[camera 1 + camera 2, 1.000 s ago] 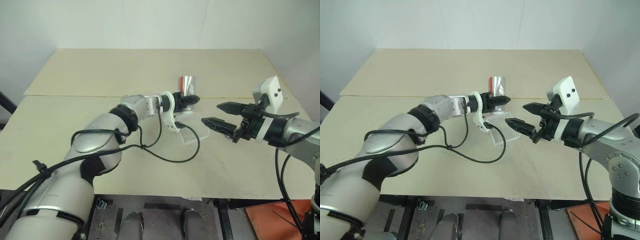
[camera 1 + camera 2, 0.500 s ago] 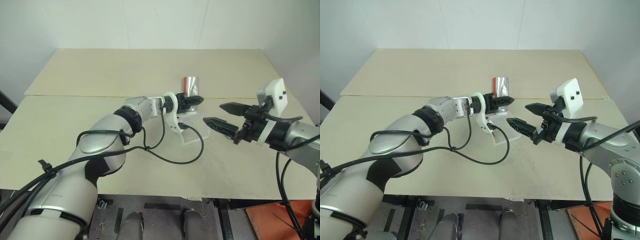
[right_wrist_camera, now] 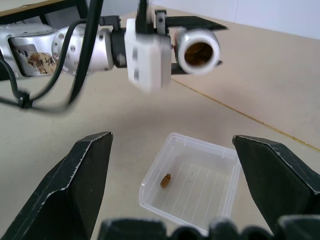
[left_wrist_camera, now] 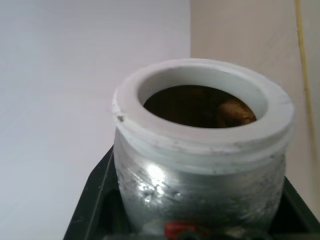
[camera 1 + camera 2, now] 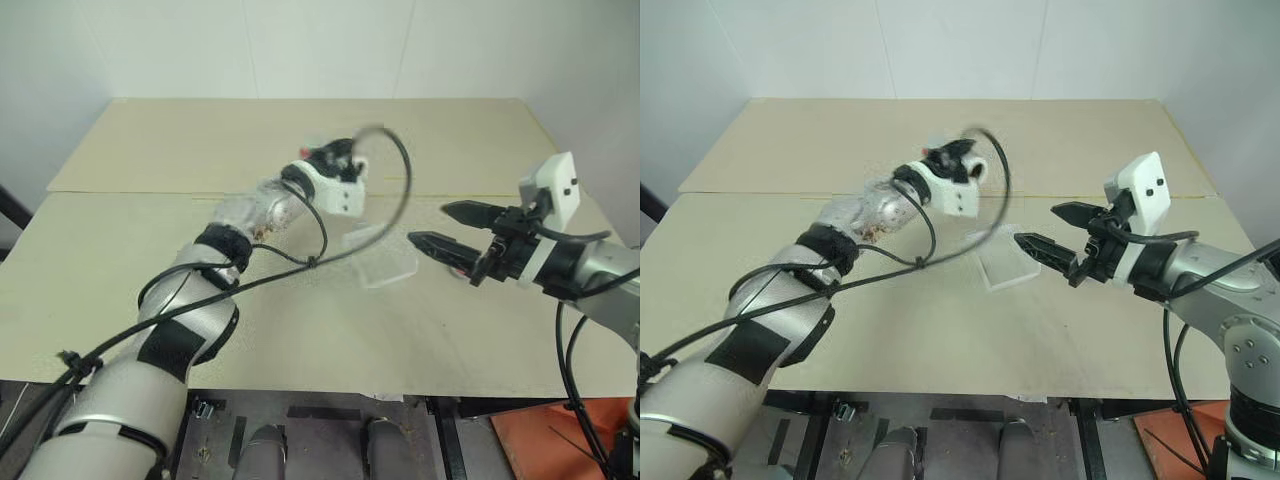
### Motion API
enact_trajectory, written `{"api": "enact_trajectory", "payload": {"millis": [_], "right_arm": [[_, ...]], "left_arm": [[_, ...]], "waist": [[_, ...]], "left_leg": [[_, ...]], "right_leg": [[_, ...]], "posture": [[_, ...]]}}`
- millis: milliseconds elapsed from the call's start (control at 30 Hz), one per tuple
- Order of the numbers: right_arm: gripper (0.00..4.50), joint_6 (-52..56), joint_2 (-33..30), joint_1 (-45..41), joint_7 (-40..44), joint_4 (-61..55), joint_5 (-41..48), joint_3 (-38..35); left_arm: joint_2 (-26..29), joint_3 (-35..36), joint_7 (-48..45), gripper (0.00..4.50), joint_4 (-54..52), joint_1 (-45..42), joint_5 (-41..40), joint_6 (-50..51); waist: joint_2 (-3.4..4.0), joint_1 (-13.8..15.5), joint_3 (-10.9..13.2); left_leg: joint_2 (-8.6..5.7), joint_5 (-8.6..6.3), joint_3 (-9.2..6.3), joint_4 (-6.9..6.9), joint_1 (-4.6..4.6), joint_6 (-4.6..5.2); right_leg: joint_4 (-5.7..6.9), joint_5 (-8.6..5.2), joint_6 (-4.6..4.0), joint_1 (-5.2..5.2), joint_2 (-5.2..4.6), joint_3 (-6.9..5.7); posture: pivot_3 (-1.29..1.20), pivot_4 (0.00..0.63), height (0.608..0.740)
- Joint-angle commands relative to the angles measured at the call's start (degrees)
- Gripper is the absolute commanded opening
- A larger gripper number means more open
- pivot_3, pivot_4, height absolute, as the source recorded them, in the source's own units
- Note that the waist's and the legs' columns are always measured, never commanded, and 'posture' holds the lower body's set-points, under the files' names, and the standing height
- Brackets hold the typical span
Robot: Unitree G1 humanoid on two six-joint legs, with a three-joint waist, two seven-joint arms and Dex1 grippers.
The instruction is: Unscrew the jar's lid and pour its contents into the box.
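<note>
My left gripper [image 5: 336,158] is shut on the jar [image 4: 200,185], held raised in the air above the table, up and to the left of the box. The jar lies tipped on its side, its white-rimmed mouth [image 3: 198,50] open, with brown pieces [image 4: 235,112] inside. The lid is on the table, partly hidden behind my right gripper's lower finger. The box [image 5: 386,262], a clear shallow tray, sits on the table with one brown piece [image 3: 165,180] in it. My right gripper [image 5: 430,226] hovers level just right of the box, open, with nothing between its fingers [image 3: 80,185].
The beige table [image 5: 200,140] has a seam with a yellow line [image 5: 470,195] running across it behind the box. A black cable [image 5: 390,190] loops from my left wrist over the box area. A white wall stands behind the table.
My left arm has lifted the jar up and to the left and tipped it from mouth-down onto its side; the cable swung with it. The right gripper has stayed in place.
</note>
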Motion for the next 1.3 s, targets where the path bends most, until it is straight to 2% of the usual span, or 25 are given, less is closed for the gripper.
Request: {"api": "enact_trajectory", "payload": {"millis": [33, 200, 267, 467, 700, 733, 933, 1100, 1200, 1300], "right_arm": [[4.45, -2.64, -1.39, -0.72, 1.64, -0.36, -0.67, -1.16], [4.45, -3.19, -2.44, -1.16, 3.24, 0.92, -1.47, -0.48], [4.45, -3.2, -2.57, -1.43, 3.76, 1.26, -1.66, -0.19], [4.45, -3.0, -2.72, -2.43, 4.83, 1.86, -1.9, 0.66], [4.45, -2.76, -2.81, -3.31, 5.53, 1.88, -1.97, 1.26], [4.5, -2.74, -2.76, -3.37, 5.57, 1.86, -1.99, 1.37], [4.5, -2.96, -2.5, -3.38, 5.61, 1.95, -2.42, 2.18], [4.5, -3.19, -2.75, -2.12, 6.04, 1.86, -3.21, 1.83], [4.5, -3.6, -3.35, -0.75, 6.78, 1.93, -4.16, 1.22], [4.5, -5.12, -4.46, 1.19, 8.6, 1.91, -5.73, 0.66]], "left_arm": [[-0.55, 12.81, -10.53, 2.02, -11.33, 3.75, -17.0, 14.1], [0.53, 20.63, -19.65, 2.02, -27.41, 12.93, -29.43, 33.78], [0.45, 22.11, -21.26, 2.02, -32.38, 16.76, -32.49, 37.46], [-0.96, 21.11, -20.75, 2.02, -37.59, 26.38, -32.12, 30.19], [-1.64, 20.41, -21.08, 2.02, -36.44, 30.06, -31.98, 26.47], [-1.44, 20.3, -21.23, 2.73, -36.52, 30.44, -31.91, 26.19], [0.63, 19.49, -22.31, 4.47, -39.66, 33.26, -31.8, 27.14], [7.84, 19.28, -28.25, 4.47, -52.0, 39.93, -33.71, 33.72], [17.35, 20.37, -37.79, 4.47, -62.71, 45.0, -39.03, 41.73], [24.9, 24.23, -43.9, 4.47, -68.5, 47.96, -44.35, 45.08]], "waist": [[0.0, -0.37, 0.0], [0.02, -1.24, -0.01], [0.02, -1.5, -0.01], [0.02, -1.75, -0.02], [0.02, -1.67, -0.03], [0.01, -1.67, -0.03], [0.02, -1.75, -0.03], [0.03, -2.29, -0.04], [0.05, -2.5, -0.05], [0.06, -2.25, -0.05]], "left_leg": [[0.0, 0.0, 0.0, 0.01, 0.01, 0.01], [0.0, 0.0, -0.01, 0.04, 0.09, 0.01], [0.01, 0.0, -0.01, 0.04, 0.12, 0.01], [0.01, 0.01, -0.02, 0.04, 0.18, -0.01], [0.02, 0.01, -0.01, 0.04, 0.18, 0.0], [0.02, 0.01, -0.01, 0.04, 0.18, 0.0], [0.02, 0.0, -0.01, 0.04, 0.18, 0.01], [0.04, 0.0, -0.01, 0.02, 0.18, 0.01], [0.11, -0.01, -0.01, -0.02, 0.21, 0.02], [0.13, -0.03, -0.01, -0.04, 0.25, 0.07]], "right_leg": [[-0.01, 0.0, 0.0, 0.02, 0.0, 0.0], [0.03, 0.0, -0.01, 0.07, 0.0, 0.0], [0.06, 0.0, -0.01, 0.08, 0.01, 0.0], [0.04, 0.02, -0.03, 0.12, 0.01, 0.01], [0.01, 0.02, -0.04, 0.14, 0.01, 0.0], [0.0, 0.02, -0.04, 0.14, 0.01, 0.0], [0.01, 0.02, -0.04, 0.13, 0.01, 0.0], [0.02, 0.02, -0.04, 0.11, 0.02, 0.01], [0.05, 0.02, -0.07, 0.08, 0.07, 0.01], [0.03, 0.01, -0.1, 0.1, 0.08, 0.01]], "posture": [[0.0, 0.15, 0.74], [0.0, 0.15, 0.74], [0.0, 0.15, 0.74], [0.0, 0.15, 0.74], [0.0, 0.15, 0.74], [0.0, 0.15, 0.74], [0.0, 0.15, 0.74], [0.0, 0.15, 0.74], [0.0, 0.15, 0.74], [0.0, 0.15, 0.74]]}}
